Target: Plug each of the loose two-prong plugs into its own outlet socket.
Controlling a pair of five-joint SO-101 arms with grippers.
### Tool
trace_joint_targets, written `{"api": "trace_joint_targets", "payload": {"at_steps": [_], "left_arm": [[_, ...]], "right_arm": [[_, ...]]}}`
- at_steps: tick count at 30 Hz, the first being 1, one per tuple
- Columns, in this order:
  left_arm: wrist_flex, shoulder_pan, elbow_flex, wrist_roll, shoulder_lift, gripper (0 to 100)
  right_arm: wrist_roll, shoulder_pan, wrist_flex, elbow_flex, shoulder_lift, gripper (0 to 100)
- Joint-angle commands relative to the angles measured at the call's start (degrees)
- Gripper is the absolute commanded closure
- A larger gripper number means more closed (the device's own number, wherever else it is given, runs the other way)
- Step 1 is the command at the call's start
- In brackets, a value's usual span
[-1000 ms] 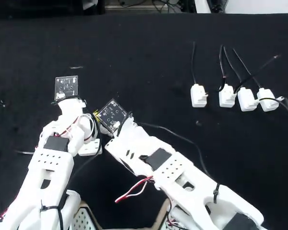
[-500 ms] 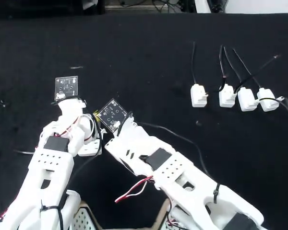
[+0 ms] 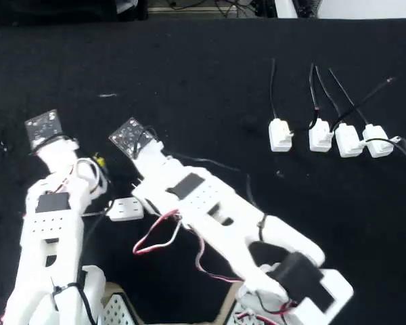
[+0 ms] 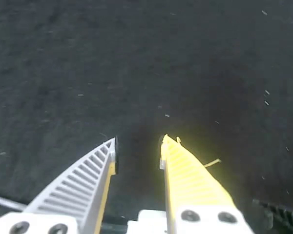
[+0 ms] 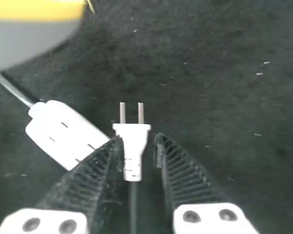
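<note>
A white two-prong plug (image 5: 132, 148) sits between the fingers of my right gripper (image 5: 136, 139), which is part open, prongs pointing away and its black cord trailing back between the fingers. A white outlet socket block (image 5: 63, 132) lies just beside the plug, slots up; from above the socket block (image 3: 125, 208) rests between the two arms. My left gripper (image 4: 137, 146) hangs open over bare black cloth, holding nothing. Several more white socket blocks with black cords lie in a row at the far right.
The table is covered in black cloth (image 3: 203, 74). A blurred yellow and grey part of the other arm (image 5: 34, 24) hangs close beyond the socket block. Red and white wires (image 3: 155, 237) loop off the right arm. Cords (image 3: 338, 95) run back from the row of socket blocks.
Both arms have swung to the left over the last half second; the right arm now stretches further forward beside the socket block. The row of socket blocks has not moved.
</note>
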Motion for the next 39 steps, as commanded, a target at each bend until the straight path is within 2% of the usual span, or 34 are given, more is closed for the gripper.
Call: {"api": "trace_joint_targets", "payload": {"at_steps": [1, 8, 13, 26, 28, 34, 39], "left_arm": [[0.26, -3.3, -2.33, 3.43, -0.79, 84], [0.44, -4.09, -2.51, 4.13, -0.79, 84], [0.44, -3.82, -2.51, 4.13, -0.88, 84], [0.53, -4.09, -2.59, 4.13, -0.88, 84], [0.53, -4.09, -2.59, 4.13, -0.88, 84], [0.53, -4.18, -2.59, 4.13, -0.88, 84], [0.53, -4.18, -2.59, 4.13, -0.88, 84]], "right_arm": [[-0.44, -2.64, 0.79, -5.05, 3.47, 90.2], [-0.44, -0.97, 3.87, -7.43, 7.25, 89.6], [0.09, -0.97, 7.3, -12.18, 12.26, 81.4], [0.09, -1.05, 8.09, -16.66, 18.95, 82.2], [0.09, -1.05, 10.02, -17.54, 19.3, 83.9], [0.18, 1.23, 12.13, -18.24, 19.56, 98.9], [0.09, 3.69, 12.13, -18.42, 19.21, 98.8]]}}
